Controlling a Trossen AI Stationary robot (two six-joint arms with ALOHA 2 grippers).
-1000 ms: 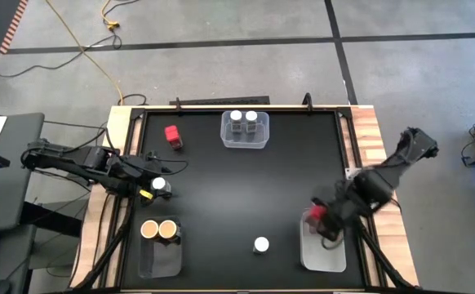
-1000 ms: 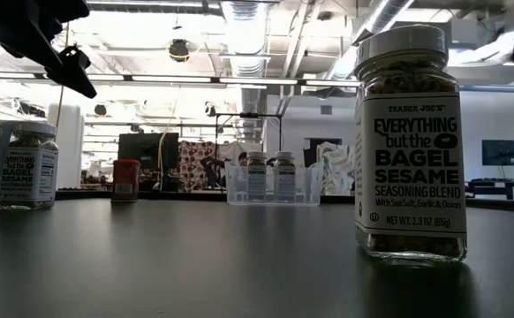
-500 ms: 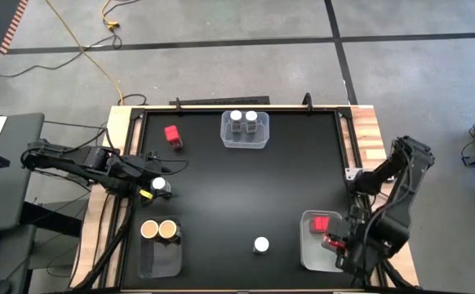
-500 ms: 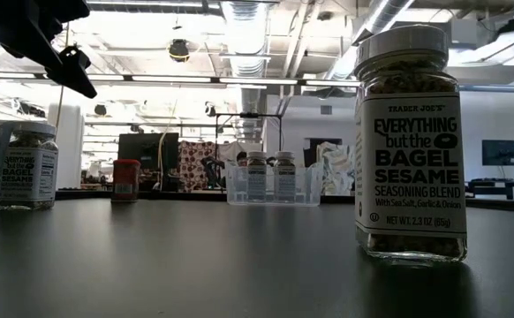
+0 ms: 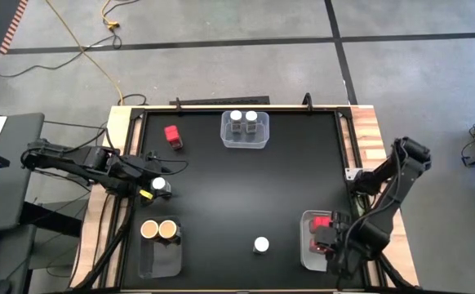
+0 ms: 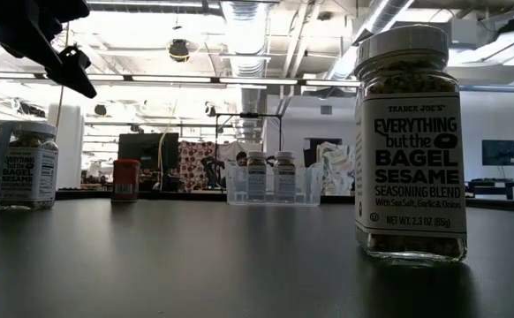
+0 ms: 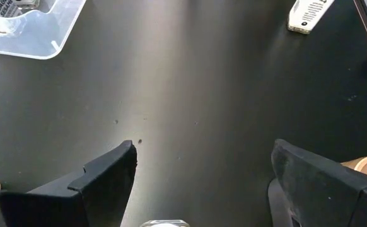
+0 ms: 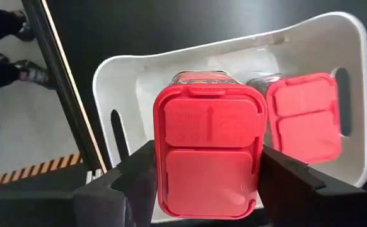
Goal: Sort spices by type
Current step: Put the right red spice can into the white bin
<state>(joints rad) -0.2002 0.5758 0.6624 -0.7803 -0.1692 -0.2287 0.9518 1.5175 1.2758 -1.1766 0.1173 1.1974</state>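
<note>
The red spice box sits upright between the fingers of the right gripper, which is clamped on its two sides, lid facing straight up at the wrist camera. It hangs right over the white bin at the near right corner of the table, and another red box already sits in that bin just beside it, toward the bin's far end. So the move coming up looks like a straight drop: the free spot is directly below the held box, and my guess is it just needs lowering without bumping its neighbour. Over on the other side, the left gripper hovers with its fingers apart above a white-lidded jar near the left edge, holding nothing. One more red box stands loose at the far left, way closer to the left arm than the right.
</note>
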